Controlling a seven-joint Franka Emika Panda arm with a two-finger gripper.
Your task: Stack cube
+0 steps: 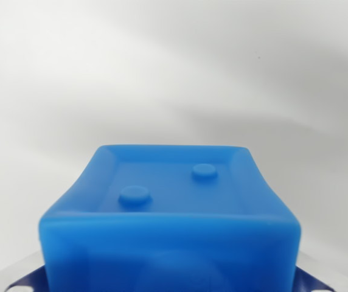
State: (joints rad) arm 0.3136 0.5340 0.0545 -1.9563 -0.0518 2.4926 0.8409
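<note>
The blue cube, 2 studs on its recessed face, fills the wrist view's lower half. The gripper's fingers show at both bottom corners, but no second cube is shown; grip and stacking progress cannot be judged.

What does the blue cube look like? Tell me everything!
The blue cube fills the lower middle of the wrist view, very close to the camera. It looks like smooth, slightly see-through plastic or rubber with rounded edges. Its top face is sunken inside a raised rim and has two round bumps. Behind it is a plain white surface.
</note>
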